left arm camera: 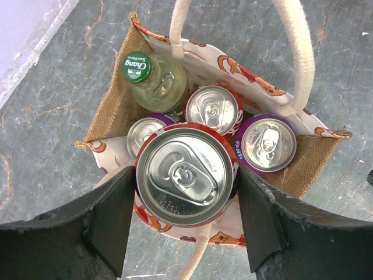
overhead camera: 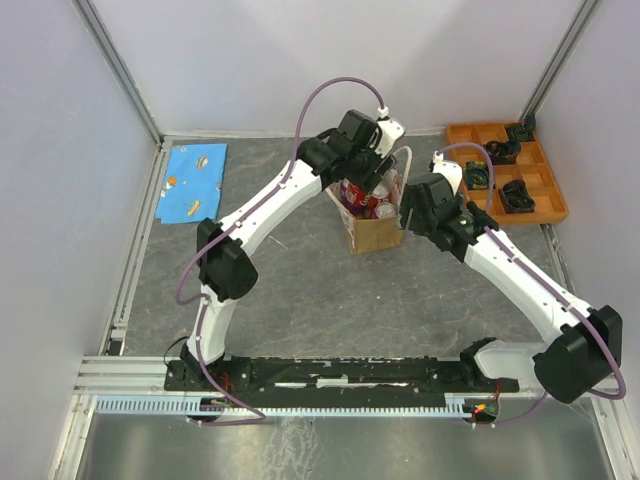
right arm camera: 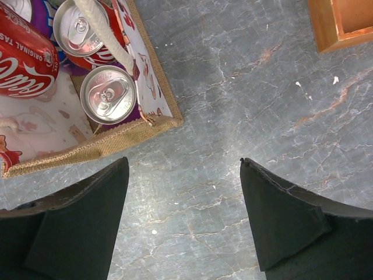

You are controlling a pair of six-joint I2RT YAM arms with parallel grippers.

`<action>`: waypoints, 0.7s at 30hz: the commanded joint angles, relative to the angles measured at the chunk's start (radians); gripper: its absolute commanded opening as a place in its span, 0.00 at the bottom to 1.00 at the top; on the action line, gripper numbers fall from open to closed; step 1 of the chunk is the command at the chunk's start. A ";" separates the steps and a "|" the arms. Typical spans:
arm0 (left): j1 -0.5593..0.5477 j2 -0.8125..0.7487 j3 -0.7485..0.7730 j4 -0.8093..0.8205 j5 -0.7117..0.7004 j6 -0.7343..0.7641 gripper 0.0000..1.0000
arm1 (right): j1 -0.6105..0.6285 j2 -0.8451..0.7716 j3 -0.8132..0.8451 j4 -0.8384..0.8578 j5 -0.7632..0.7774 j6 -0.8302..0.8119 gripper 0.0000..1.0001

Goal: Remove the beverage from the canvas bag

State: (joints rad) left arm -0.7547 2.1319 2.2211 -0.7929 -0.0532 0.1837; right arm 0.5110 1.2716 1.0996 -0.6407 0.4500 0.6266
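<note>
The left gripper [left arm camera: 183,175] is closed on a red can [left arm camera: 186,201], one finger pressed to each side of it just below the top rim. The can stands upright over the near part of the bag [overhead camera: 375,235], and its lid sits higher than the other drinks. Its lower part is in view, but it may or may not be clear of the bag's rim. From the right wrist camera its red side with white script shows above the bag's printed lining.

The bag stands upright on the grey surface [overhead camera: 300,290], near the middle of the far half, with its mouth open. Inside it are a green-capped bottle [left arm camera: 152,79] in one far corner, a second red can [left arm camera: 213,109] beside it, a purple can [left arm camera: 268,143] to the right, and another purple-rimmed can [left arm camera: 143,133] partly under the held one. The two cream handles [left arm camera: 300,52] arch up at the bag's long sides.

The right gripper [right arm camera: 183,163] hangs with its jaws wide and holds nothing. It is over bare surface just beside a corner of the bag and does not touch it.

An orange tray [overhead camera: 510,170] with dark parts in its compartments lies at the far right. A blue cloth [overhead camera: 193,183] lies flat at the far left, well apart from the bag.
</note>
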 commanded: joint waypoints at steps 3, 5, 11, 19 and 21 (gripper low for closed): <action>0.002 -0.131 0.049 0.085 -0.027 0.039 0.03 | 0.006 -0.044 -0.001 0.053 0.058 -0.013 0.85; 0.002 -0.147 0.026 0.114 -0.028 0.030 0.03 | 0.005 -0.044 -0.003 0.055 0.056 -0.013 0.85; 0.004 -0.225 -0.063 0.240 -0.077 0.003 0.03 | 0.005 -0.055 -0.015 0.055 0.068 -0.010 0.85; 0.031 -0.286 -0.069 0.329 -0.139 0.000 0.03 | 0.006 -0.113 -0.030 0.065 0.156 -0.028 0.85; 0.059 -0.298 -0.074 0.341 -0.122 -0.022 0.03 | 0.006 -0.133 -0.021 0.069 0.203 -0.047 0.85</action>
State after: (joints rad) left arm -0.7414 1.9461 2.1239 -0.6346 -0.1513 0.1822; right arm 0.5110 1.1965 1.0649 -0.6109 0.5411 0.6147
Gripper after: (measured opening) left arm 0.724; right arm 0.849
